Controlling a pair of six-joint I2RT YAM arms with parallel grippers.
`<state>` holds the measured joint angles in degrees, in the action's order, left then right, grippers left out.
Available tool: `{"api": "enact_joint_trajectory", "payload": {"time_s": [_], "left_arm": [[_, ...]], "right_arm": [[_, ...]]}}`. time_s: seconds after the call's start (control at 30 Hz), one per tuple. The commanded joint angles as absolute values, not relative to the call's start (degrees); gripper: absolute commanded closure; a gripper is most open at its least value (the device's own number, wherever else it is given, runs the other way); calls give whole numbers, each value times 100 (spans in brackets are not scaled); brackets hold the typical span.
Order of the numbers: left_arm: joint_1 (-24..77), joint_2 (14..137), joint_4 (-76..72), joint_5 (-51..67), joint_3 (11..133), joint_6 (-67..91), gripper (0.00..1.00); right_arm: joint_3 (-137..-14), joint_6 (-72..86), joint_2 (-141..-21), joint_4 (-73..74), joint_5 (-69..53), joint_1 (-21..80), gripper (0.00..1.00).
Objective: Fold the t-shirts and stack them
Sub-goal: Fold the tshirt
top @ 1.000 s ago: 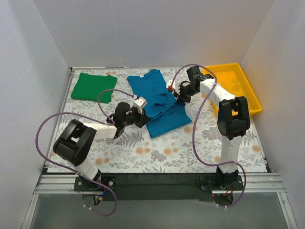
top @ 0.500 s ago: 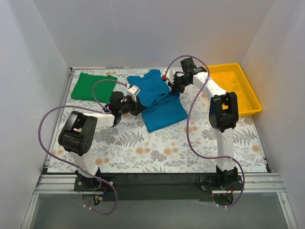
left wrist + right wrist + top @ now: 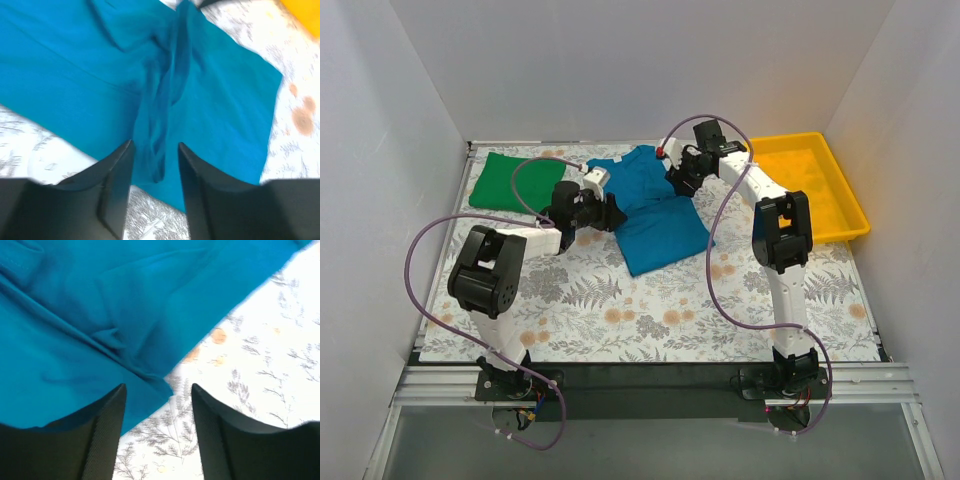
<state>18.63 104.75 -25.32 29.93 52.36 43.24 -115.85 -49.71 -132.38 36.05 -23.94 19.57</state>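
The teal shirt (image 3: 655, 215) lies half folded and rumpled toward the far middle of the table (image 3: 620, 310), the green shirt (image 3: 512, 180) lies folded at its far left corner, so more folding and the stacking seem left; the left gripper (image 3: 155, 146) and right gripper (image 3: 157, 387) stand spread over teal cloth, pinching nothing.

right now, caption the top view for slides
The left gripper and right gripper flank the teal shirt; green shirt lies folded.
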Motion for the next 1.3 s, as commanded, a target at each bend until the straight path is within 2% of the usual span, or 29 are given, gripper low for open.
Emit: {"api": "enact_joint_trajectory", "payload": {"time_s": [0.0,0.03,0.13,0.23,0.3,0.4,0.43,0.47,0.57,0.8,1.17,1.27], "left_arm": [[1802,10381,-2364,1816,5581,4640,55],[1802,10171,-2356,1480,5572,4693,39],[1802,9714,-2172,1002,5572,4536,38],[1802,9248,-1883,1543,5284,4072,38],[1828,8659,-1706,2019,4976,3790,38],[2056,7711,-1608,2662,4037,3148,38],[2352,7508,-1617,2724,3538,2790,38],[2547,7149,-1635,2690,3342,2612,37],[3417,6926,-1705,2357,2832,1882,36],[4034,7969,-1836,1909,3225,1626,38],[4096,9236,-2118,1187,3709,1090,43],[4113,9500,-2083,906,3867,1037,47]], "right_arm": [[-11856,-3624,-12964,2683,-1656,1960,36],[-11865,-3308,-12894,2376,-1417,1960,33],[-11700,-2857,-12534,2233,-1300,1943,27],[-10859,-3311,-11920,2311,-2299,1907,26],[-10260,-4601,-11322,2933,-3499,1837,25],[-8960,-6543,-10593,3848,-4261,1811,21],[-8547,-7026,-10286,3945,-4271,1811,21],[-7882,-7719,-10144,3938,-4228,1802,20],[-6894,-9003,-9766,3894,-3772,1767,19],[-6812,-9237,-9791,3823,-3401,1608,20],[-6697,-9185,-10019,3384,-3445,1608,24],[-6803,-9088,-10177,3261,-3367,1600,26]]}}
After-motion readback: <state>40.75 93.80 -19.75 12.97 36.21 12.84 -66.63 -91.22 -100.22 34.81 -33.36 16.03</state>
